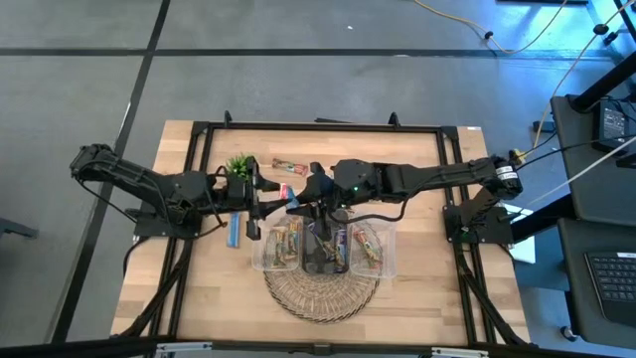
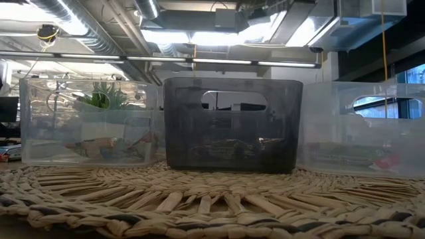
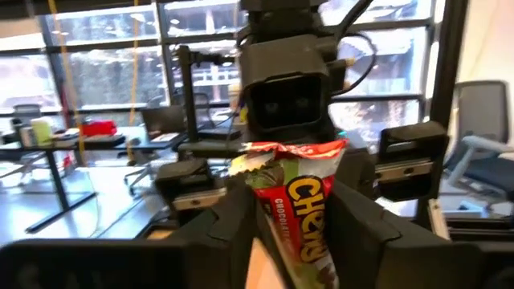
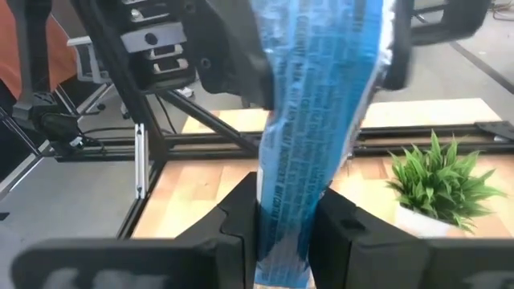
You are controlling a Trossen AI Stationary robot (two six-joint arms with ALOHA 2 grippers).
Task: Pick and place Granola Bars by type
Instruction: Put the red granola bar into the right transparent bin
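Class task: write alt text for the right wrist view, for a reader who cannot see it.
The right end effector grips a blue-wrapped granola bar standing upright between its two dark fingers. Behind it lie the wooden table, a small green potted plant and the other arm's black hardware.

You see a red bar (image 3: 299, 210) with yellow letters standing upright between the fingers of the left tool (image 3: 293, 233), its crimped end on top. A blue bar (image 4: 317, 120) stands upright in the right tool (image 4: 285, 233), near the green plant (image 4: 438, 181). On the counter, one blue bar (image 1: 236, 229) lies just below the plant (image 1: 239, 165), and a red-brown bar (image 1: 287, 164) lies beside it on the right. More bars (image 1: 287, 242) lie in the clear tray (image 1: 388, 267) below the plant.
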